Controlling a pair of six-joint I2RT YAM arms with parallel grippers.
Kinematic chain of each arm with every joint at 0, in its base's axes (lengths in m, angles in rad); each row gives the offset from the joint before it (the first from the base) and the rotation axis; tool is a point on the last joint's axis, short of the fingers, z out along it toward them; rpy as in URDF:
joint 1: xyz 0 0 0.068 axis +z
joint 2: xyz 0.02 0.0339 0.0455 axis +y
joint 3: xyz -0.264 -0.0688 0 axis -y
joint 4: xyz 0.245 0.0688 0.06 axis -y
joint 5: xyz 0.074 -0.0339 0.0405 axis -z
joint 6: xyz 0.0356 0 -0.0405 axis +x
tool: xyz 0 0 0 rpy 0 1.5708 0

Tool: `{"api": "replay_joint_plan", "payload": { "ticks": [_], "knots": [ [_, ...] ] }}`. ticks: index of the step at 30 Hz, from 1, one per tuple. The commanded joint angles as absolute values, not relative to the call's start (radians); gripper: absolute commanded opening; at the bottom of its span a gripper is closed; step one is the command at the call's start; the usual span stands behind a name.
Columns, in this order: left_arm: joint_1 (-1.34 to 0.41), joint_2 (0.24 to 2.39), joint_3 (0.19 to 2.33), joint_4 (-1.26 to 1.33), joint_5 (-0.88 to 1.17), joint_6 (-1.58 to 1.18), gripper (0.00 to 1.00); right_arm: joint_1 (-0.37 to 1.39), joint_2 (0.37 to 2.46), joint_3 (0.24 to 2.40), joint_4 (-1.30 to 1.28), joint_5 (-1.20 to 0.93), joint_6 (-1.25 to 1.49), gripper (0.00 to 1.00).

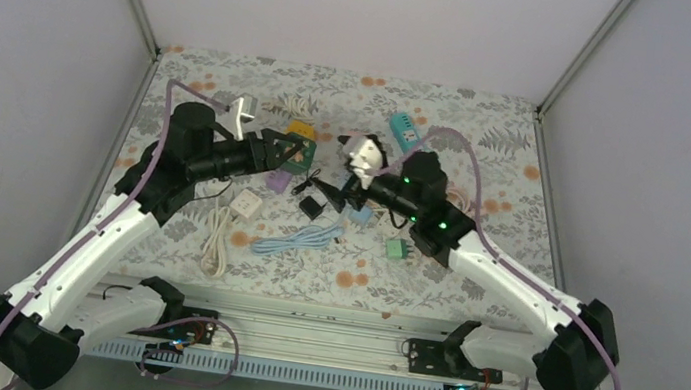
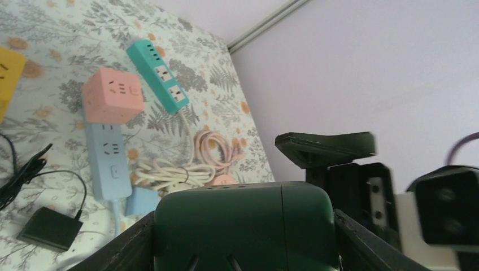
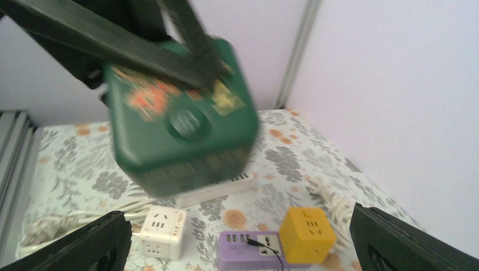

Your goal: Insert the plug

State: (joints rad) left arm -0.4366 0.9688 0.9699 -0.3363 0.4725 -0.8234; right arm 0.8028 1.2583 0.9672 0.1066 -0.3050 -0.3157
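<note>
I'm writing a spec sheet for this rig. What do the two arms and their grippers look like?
Both the left arm and right arm have white links between black joints, with a purple cable running along each. Small green lights glow on the right arm. The left gripper and right gripper have black, angular fingers.

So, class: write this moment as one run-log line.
left gripper: shut on green cube, raised | right gripper: open, empty

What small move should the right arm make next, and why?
Probably move the right gripper forward onto the green cube: its jaws stand wide open and empty, while the left gripper holds the cube aloft. With no plug held, it likely must take hold of that cube.
</note>
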Motion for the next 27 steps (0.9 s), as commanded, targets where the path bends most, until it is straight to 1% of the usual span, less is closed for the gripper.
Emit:
{"api": "replay_joint_plan", "payload": {
  "ticks": [1, 3, 7, 13, 18, 23, 26, 27],
  "knots": [
    [-0.414, 0.962, 0.964, -0.213, 0.573, -0.875, 0.64, 0.752, 1.156, 0.806, 0.427, -0.358, -0.073, 1.0],
    [-0.412, 0.963, 0.957, -0.173, 0.609, -0.916, 0.64, 0.752, 1.151, 0.779, 0.483, -0.366, -0.022, 1.0],
    [-0.411, 0.957, 0.932, -0.081, 0.67, -0.998, 0.64, 0.752, 1.178, 0.761, 0.597, -0.446, 0.041, 1.0],
    [-0.411, 0.943, 0.865, 0.072, 0.732, -1.149, 0.64, 0.758, 1.236, 0.768, 0.746, -0.495, 0.076, 0.99],
    [-0.411, 0.944, 0.84, 0.133, 0.764, -1.239, 0.64, 0.769, 1.283, 0.81, 0.741, -0.52, 0.044, 0.93],
    [-0.41, 0.94, 0.844, 0.133, 0.756, -1.253, 0.65, 0.79, 1.298, 0.814, 0.704, -0.547, -0.017, 0.96],
    [-0.409, 0.942, 0.841, 0.148, 0.761, -1.268, 0.65, 0.793, 1.309, 0.815, 0.688, -0.535, -0.032, 0.92],
    [-0.408, 0.941, 0.839, 0.155, 0.763, -1.272, 0.65, 0.794, 1.312, 0.815, 0.695, -0.533, -0.034, 0.86]
  ]
}}
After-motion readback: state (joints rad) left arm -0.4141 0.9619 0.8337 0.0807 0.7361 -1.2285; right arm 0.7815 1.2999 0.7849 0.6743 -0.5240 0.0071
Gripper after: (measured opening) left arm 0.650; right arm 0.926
